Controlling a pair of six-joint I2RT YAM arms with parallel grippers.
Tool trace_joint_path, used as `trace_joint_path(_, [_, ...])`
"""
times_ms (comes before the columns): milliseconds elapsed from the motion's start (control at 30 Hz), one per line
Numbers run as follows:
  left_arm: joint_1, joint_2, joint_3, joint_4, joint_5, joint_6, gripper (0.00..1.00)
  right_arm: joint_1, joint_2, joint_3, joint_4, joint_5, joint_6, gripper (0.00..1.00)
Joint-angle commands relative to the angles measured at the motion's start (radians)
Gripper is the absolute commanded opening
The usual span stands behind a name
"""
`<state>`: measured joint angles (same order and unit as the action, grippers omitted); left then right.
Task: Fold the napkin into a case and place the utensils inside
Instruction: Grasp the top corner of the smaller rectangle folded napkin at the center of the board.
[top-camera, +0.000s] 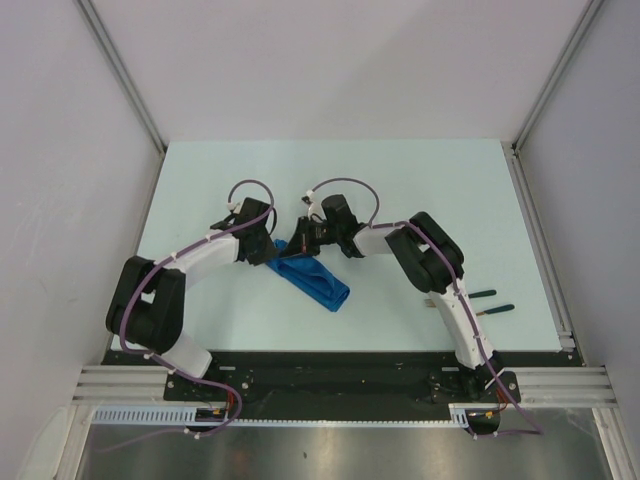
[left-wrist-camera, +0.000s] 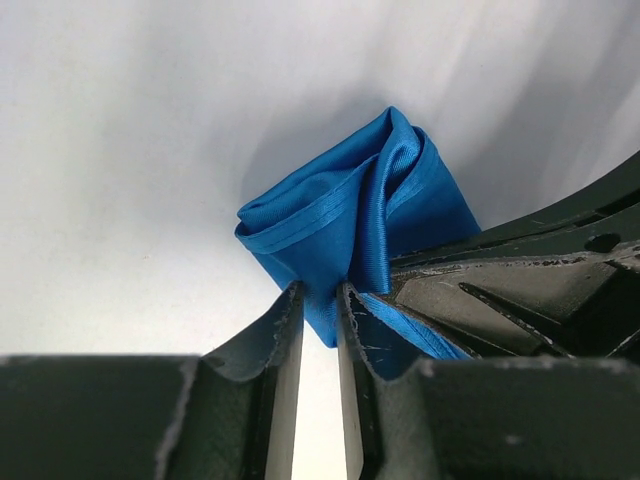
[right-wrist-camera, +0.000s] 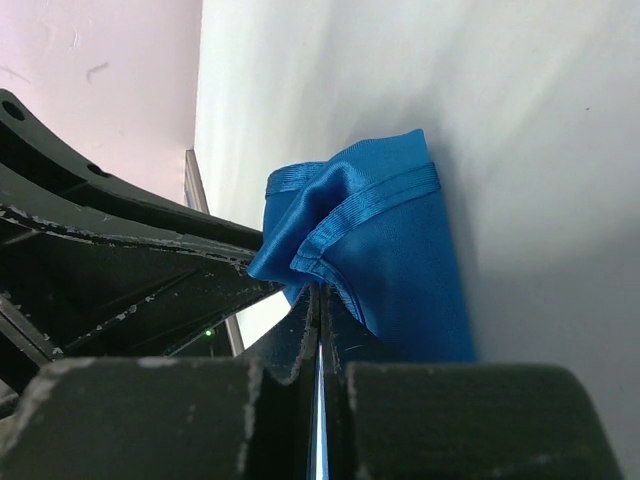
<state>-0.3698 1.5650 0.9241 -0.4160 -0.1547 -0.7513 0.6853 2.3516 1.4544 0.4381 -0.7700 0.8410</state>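
Observation:
The blue napkin (top-camera: 315, 281) lies as a narrow folded strip in the middle of the table, running diagonally toward the front right. Both grippers meet at its far left end. My left gripper (top-camera: 277, 250) has a corner of the cloth (left-wrist-camera: 340, 215) filling the narrow gap between its fingertips (left-wrist-camera: 320, 292). My right gripper (top-camera: 303, 243) is shut, with the cloth's hemmed edge (right-wrist-camera: 400, 250) pinched at its tips (right-wrist-camera: 320, 290). The two utensils (top-camera: 482, 294) (top-camera: 497, 309) lie side by side at the right, past my right forearm, showing only dark handles.
The right arm's forearm (top-camera: 455, 310) crosses between the napkin and the utensils. Each wrist view shows the other gripper's dark body close by (left-wrist-camera: 520, 290) (right-wrist-camera: 120, 270). Walls enclose the pale table (top-camera: 400, 190) on three sides.

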Motion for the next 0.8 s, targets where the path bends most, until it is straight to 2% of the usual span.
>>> trace_joint_path(0, [0.006, -0.010, 0.033, 0.023, -0.019, 0.003, 0.26, 0.000, 0.018, 0.032, 0.017, -0.006, -0.006, 0.00])
trace_joint_path(67, [0.006, -0.005, 0.035, 0.028, -0.016, 0.000, 0.29, 0.000, 0.023, 0.037, 0.019, -0.008, -0.006, 0.00])
trace_joint_path(167, [0.006, 0.003, 0.044, 0.031, -0.016, 0.003, 0.28, 0.000, 0.026, 0.043, 0.017, -0.008, -0.005, 0.00])
trace_joint_path(233, [0.006, 0.003, 0.047, 0.037, -0.017, 0.004, 0.23, -0.003, 0.028, 0.047, 0.016, -0.009, -0.006, 0.00])
trace_joint_path(367, [0.006, -0.008, 0.039, 0.049, -0.020, 0.012, 0.05, -0.004, 0.025, 0.058, 0.010, -0.009, -0.008, 0.00])
trace_joint_path(433, [0.005, -0.017, 0.024, 0.065, -0.013, 0.013, 0.00, -0.004, 0.023, 0.072, -0.001, -0.011, -0.010, 0.00])
trace_joint_path(767, [0.005, -0.060, -0.007, 0.083, -0.014, 0.026, 0.00, 0.006, 0.044, 0.116, -0.013, -0.017, -0.005, 0.00])
